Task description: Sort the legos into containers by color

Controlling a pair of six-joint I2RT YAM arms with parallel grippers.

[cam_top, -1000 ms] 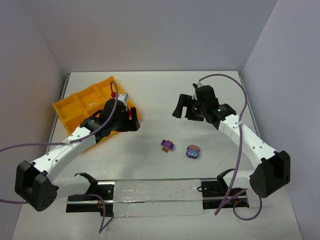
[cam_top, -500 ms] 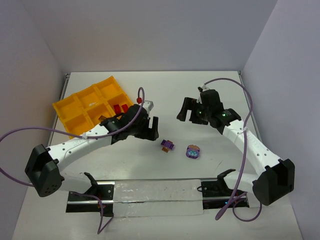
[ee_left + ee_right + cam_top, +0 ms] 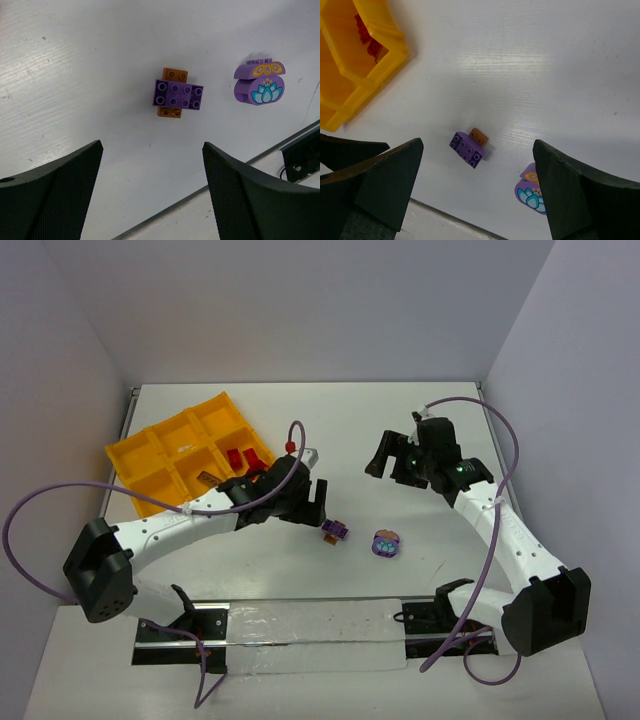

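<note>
We see left gripper [image 3: 151, 149] jaws apart, empty, above purple-orange lego [image 3: 177, 95] on table [image 3: 75, 75], rounded purple lego [image 3: 259, 83] near it, right gripper [image 3: 390, 458] jaws apart, empty, red legos [image 3: 238, 458] in yellow tray [image 3: 150, 455] right-hand cell

What we cannot see in full

In the right wrist view we get only a corner of the yellow-orange plastic compartment tray [image 3: 390, 55], cut by the picture's left and top edges, and its wall hides most of the red toy bricks [image 3: 367, 37] inside. The rounded purple brick with a light-blue flower print [image 3: 526, 192] sits half behind a dark finger [image 3: 570, 195] of the right gripper [image 3: 477, 145]. From above, we can make out two red bricks.
</note>
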